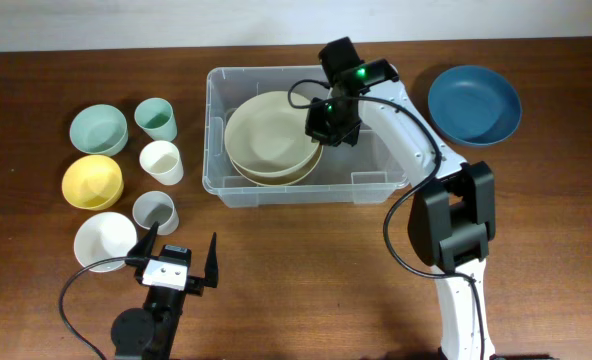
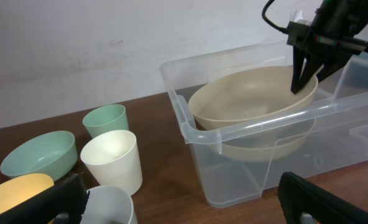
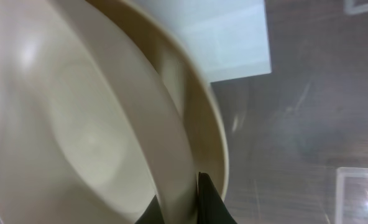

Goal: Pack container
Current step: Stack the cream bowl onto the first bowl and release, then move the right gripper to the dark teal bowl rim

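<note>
The container (image 1: 213, 140) is set open side up on the table (image 1: 306, 260), about midway across and toward the far edge. Its long axis runs left to right in the overhead view. It is judged light and slippery, with thin clear walls that would flex a little. A hold would best be taken on the rim at a short end, though no lift seems called for while it is being filled.

In its left half a beige upper bowl (image 2: 252, 99) lies tilted in a lower bowl (image 2: 258, 148). The upper bowl's right rim is pinched by the right gripper (image 1: 333, 122), closed on it inside the container. The left gripper (image 1: 179, 262) is held near the front edge, spread wide and empty. A white cup (image 1: 162, 162) stands near the container's left end, and a blue bowl (image 1: 474, 103) lies to its right.
</note>
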